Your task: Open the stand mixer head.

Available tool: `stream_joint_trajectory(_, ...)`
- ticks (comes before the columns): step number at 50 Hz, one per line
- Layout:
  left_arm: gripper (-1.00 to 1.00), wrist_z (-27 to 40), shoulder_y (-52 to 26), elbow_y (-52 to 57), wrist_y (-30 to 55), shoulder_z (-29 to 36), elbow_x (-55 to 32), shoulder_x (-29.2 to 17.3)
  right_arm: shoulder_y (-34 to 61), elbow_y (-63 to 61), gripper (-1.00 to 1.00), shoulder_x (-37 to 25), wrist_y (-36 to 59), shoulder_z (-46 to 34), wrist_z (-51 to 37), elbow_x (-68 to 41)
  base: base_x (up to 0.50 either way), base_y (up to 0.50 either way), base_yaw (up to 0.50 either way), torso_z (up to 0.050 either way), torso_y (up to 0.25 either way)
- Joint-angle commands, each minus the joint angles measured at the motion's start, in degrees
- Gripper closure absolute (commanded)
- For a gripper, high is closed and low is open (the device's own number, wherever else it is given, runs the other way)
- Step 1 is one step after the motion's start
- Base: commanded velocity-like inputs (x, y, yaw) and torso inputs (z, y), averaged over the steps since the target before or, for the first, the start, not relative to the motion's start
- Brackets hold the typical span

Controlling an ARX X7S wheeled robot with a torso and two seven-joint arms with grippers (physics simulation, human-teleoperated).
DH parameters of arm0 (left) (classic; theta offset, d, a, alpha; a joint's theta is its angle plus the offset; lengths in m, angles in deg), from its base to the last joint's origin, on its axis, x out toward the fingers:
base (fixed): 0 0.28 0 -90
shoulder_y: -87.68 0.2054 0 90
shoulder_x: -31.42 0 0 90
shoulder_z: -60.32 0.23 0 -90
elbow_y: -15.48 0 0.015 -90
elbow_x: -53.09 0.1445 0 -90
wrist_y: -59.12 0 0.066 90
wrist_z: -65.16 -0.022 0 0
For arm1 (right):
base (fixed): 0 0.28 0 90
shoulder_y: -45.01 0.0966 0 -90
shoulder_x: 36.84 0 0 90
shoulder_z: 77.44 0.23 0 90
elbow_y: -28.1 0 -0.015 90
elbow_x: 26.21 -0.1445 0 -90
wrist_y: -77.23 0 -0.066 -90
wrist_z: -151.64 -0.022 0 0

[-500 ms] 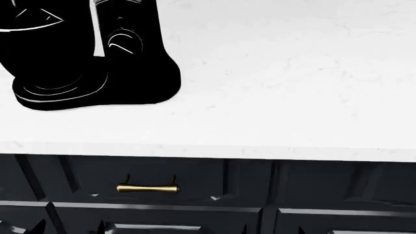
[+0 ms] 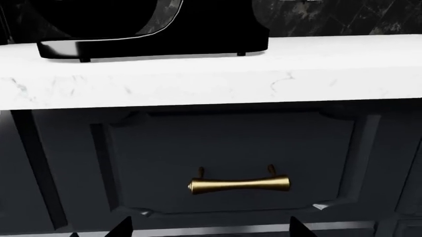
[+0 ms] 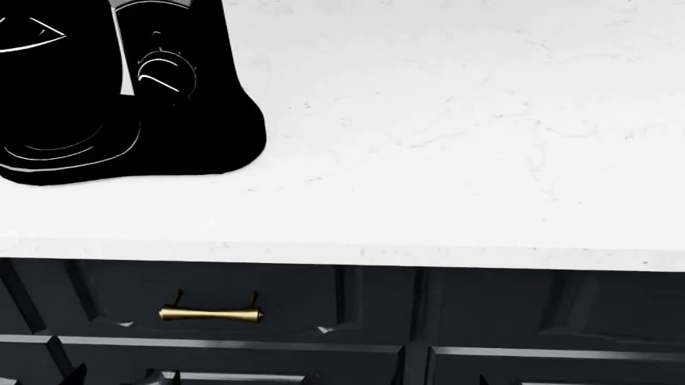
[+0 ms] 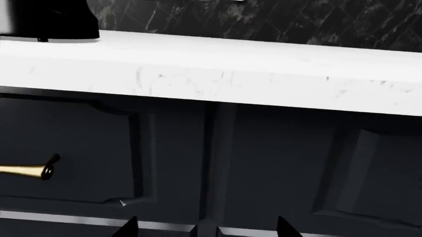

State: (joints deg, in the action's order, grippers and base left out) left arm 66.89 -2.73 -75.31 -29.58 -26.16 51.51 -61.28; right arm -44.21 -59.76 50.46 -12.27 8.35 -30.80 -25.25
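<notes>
The stand mixer's glossy black base and column with its round dial stand on the white counter at the far left of the head view, with the black bowl beside the column. Only a thin silver-grey sliver of the stand mixer head shows at the top edge; the rest is out of view. The left wrist view shows the mixer base above the counter edge. My left gripper and right gripper are both open and empty, low in front of the dark cabinet, below counter height and away from the mixer.
The white marble counter stretches to the right of the mixer. Below it are dark cabinet drawers, one with a brass handle, which also shows in the left wrist view. A dark marbled backsplash rises behind the counter.
In the head view the mixer and brass handle have slid to the left, so the view has shifted right. The grippers stay low and open.
</notes>
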Motion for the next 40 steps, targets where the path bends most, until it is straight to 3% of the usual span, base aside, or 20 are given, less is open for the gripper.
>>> stream_joint_trajectory(1, -1.00, -0.5, -0.1, -1.2, -1.0, -0.5, -0.2, 0.2, 0.2, 1.3, -1.00, -0.3, -0.5, -1.2, -2.2, 5.1, 0.00, 0.50, 0.00, 0.000, 0.000)
stream_joint_trajectory(30, -1.00, 2.8, -1.0, -2.2, -0.7, 3.0, -1.2, -1.9, 0.6, 1.8, -1.00, -2.5, -0.6, -4.0, -4.7, 4.0, 0.00, 0.50, 0.00, 0.000, 0.000)
stream_joint_trajectory(33, -1.00, 3.5, -1.2, -2.3, -0.9, 3.2, -0.9, -2.1, 0.3, 1.7, -1.00, -2.6, -2.8, -3.6, -2.3, -0.1, 0.00, 0.50, 0.00, 0.000, 0.000)
stream_joint_trajectory(35, -1.00, 3.4, -1.1, -2.2, -1.0, 3.5, -0.9, -2.3, 0.3, 0.9, -1.00, -2.7, -0.3, -3.6, 0.1, -3.3, 0.00, 0.00, 0.00, 0.000, 0.000)
stream_joint_trajectory(36, -1.00, -1.3, -0.1, -1.1, -2.2, 3.8, -5.6, -3.0, 0.0, 0.4, -1.00, -2.9, 0.1, -4.3, 0.0, -2.5, 0.00, 0.00, 0.00, 0.000, 0.000)
stream_joint_trajectory(37, -1.00, 1.0, -0.8, -0.3, 3.7, 4.1, -3.5, -3.3, -0.2, 0.8, -1.00, -2.9, -2.0, -4.4, -2.6, 0.1, 0.00, 0.00, 0.00, 0.050, 0.000)
stream_joint_trajectory(40, -1.00, 0.1, -0.5, -0.6, 1.9, 4.1, -4.7, -3.5, -0.1, 1.1, -1.00, -3.0, -1.5, -4.6, -1.9, -1.1, 0.00, 0.00, 0.00, 0.050, 0.000)
